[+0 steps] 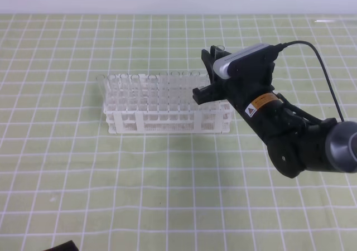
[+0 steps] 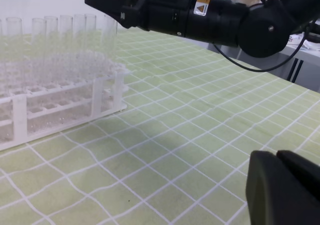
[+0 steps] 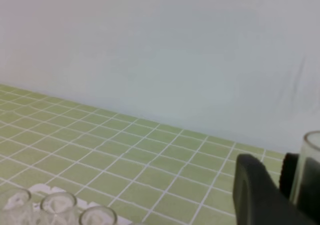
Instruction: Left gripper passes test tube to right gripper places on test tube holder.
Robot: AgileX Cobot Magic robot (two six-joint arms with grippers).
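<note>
Glass test tube (image 3: 311,170) sits clamped in the right gripper (image 1: 211,72) above the rack (image 1: 167,120); misaligned lowering could chip it. Left gripper (image 2: 285,190) jaws together.

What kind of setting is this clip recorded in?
Probably a lab-style robot test bench: a white test tube holder full of clear tubes sits on a green grid mat, against a plain white wall.

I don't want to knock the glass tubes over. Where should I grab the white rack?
Probably the rack's low frame at its left end, coming from the left side. The tubes stick up out of the top, and the right gripper hangs over the right end.
</note>
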